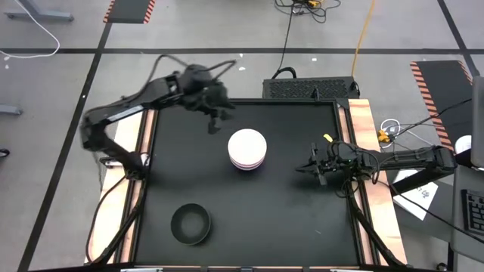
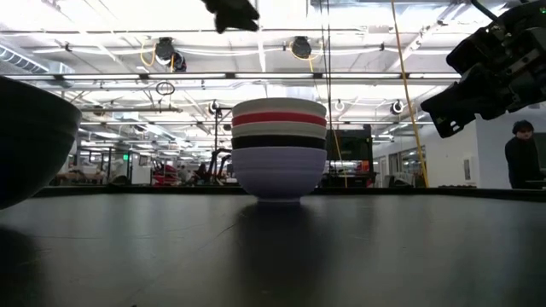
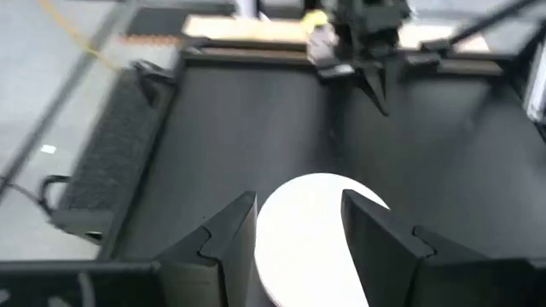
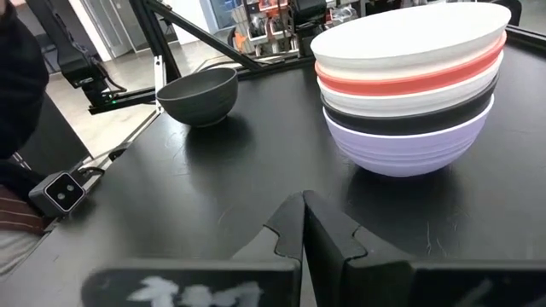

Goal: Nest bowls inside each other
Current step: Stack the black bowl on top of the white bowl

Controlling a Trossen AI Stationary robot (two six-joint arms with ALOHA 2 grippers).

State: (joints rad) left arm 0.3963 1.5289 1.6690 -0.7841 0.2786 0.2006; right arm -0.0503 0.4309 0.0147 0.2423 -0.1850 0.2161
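5 bowls are sitting nested in the stack (image 1: 247,149); I'm leaving 1 black bowl (image 1: 190,224) loose, far from my left gripper's (image 1: 219,119) released fingers; right gripper (image 1: 318,169) is clenched, empty.

Bright ceiling lights (image 2: 171,51) shine in the low view. The left arm (image 1: 144,102) looks blurry. The black table (image 2: 273,256) is dim.

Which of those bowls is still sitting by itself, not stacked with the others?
The black bowl near the table's front left corner. It stands alone and upright, while the other bowls are nested in one stack at the table's middle, white on top and lavender at the bottom.
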